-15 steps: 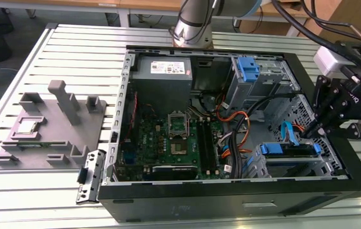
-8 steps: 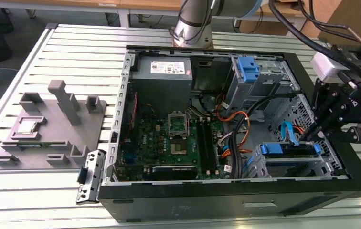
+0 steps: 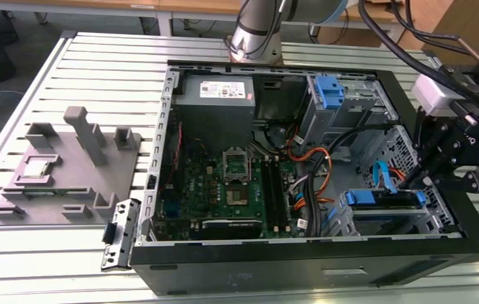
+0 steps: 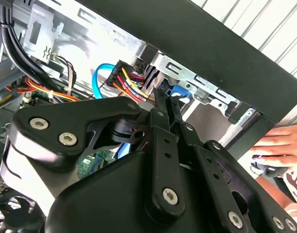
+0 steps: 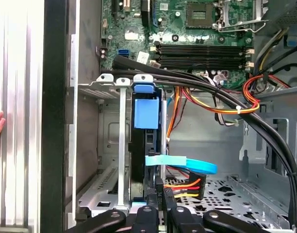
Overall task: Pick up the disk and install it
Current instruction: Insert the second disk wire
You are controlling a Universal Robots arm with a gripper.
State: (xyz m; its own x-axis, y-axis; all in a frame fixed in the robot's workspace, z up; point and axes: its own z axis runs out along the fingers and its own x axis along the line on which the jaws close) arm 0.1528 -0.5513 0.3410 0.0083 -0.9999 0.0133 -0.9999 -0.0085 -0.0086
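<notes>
Exterior view: the gripper (image 3: pixel 462 179) hangs over the computer case's (image 3: pixel 307 266) right edge.
Its fingers (image 5: pixel 156 206) are nearly closed, touching the disk (image 5: pixel 144 141) sitting tight in its metal bay (image 5: pixel 120 145); a hand (image 4: pixel 277 145) rests nearby.

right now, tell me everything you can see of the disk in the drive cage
The disk sits in the metal drive cage at the front corner of the open computer case, on the exterior view's right. It looks like a dark slab with a blue plastic bracket along its edges and a tab at one end. A light blue ribbon cable and coloured power wires run to its connector end. The gripper is right at that end, fingers nearly closed.
</notes>
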